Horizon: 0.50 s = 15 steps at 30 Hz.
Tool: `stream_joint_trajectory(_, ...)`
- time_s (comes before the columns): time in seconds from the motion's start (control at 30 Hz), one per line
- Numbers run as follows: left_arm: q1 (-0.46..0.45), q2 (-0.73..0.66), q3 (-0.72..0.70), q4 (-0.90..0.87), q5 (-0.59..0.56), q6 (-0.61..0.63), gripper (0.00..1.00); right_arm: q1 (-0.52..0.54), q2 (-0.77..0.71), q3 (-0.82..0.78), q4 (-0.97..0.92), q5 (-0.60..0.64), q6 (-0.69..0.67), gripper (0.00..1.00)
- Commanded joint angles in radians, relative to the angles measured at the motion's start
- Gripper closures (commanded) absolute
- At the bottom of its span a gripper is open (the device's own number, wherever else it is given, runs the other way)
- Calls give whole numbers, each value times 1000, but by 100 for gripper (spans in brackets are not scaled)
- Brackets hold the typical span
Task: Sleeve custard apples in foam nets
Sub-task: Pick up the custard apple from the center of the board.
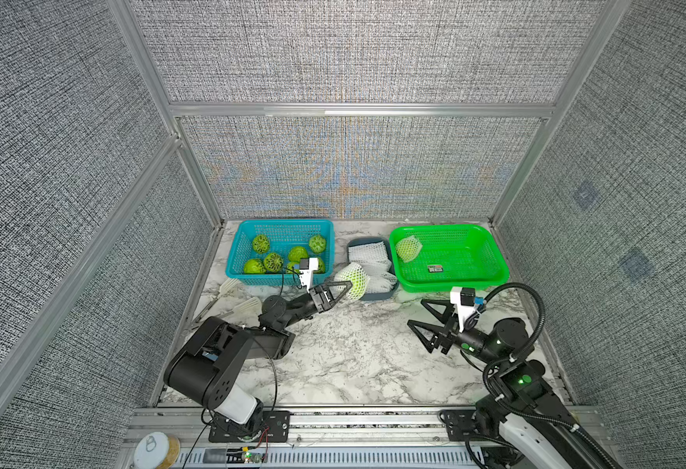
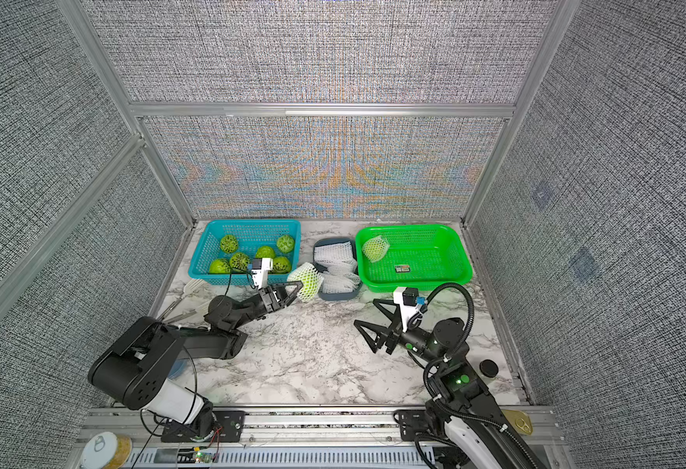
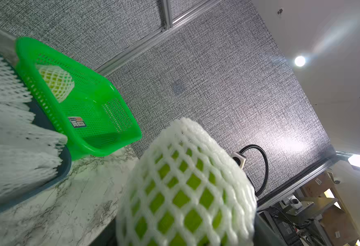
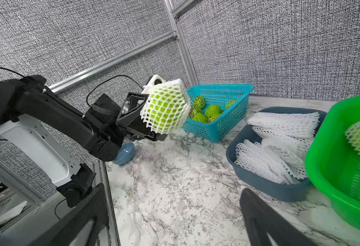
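The left pincer (image 1: 344,290), gripping a bumpy green custard apple (image 1: 357,285) sleeved in white foam net (image 1: 349,273), should clear the green plastic basket's rim (image 1: 455,285) before releasing; the right pincer (image 1: 415,312) gapes wide, empty.

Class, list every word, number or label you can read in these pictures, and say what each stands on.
No text is readable.
Sticker on the green basket's floor: print too blurred to read.
Tags on cardboard boxes outside the enclosure: too small to read.
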Motion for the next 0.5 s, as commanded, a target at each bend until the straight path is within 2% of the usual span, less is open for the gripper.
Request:
stream_joint_trajectory(0.0, 1, -36, 11, 136, 32, 111, 35, 3, 1, 4, 11, 14, -4, 1)
stream_joint_trajectory(0.07, 2, -85, 21, 15, 62, 227, 35, 3, 3, 12, -1, 31, -13, 1)
stream_joint_trajectory(0.13, 0, -160, 39, -195, 87, 413, 35, 3, 5, 27, -26, 58, -25, 1)
stream_joint_trajectory(0.23, -13, -325, 133, -771, 30, 900, 34, 3, 5, 57, -80, 137, -41, 1)
stream_joint_trajectory(0.27, -32, -374, 185, -993, -40, 1098, 34, 3, 4, 72, -105, 174, -47, 1)
stream_joint_trajectory(0.3, -59, -413, 226, -1154, -135, 1285, 34, 4, 0, 81, -128, 210, -52, 1)
stream_joint_trajectory(0.33, -85, -439, 250, -1258, -214, 1417, 34, 3, -3, 91, -145, 246, -54, 1)
stream_joint_trajectory(0.4, -139, -487, 274, -1382, -401, 1638, 34, 3, -6, 107, -175, 314, -58, 1)
stream_joint_trajectory(0.47, -178, -532, 265, -1400, -524, 1802, 34, 3, -4, 120, -205, 378, -53, 1)
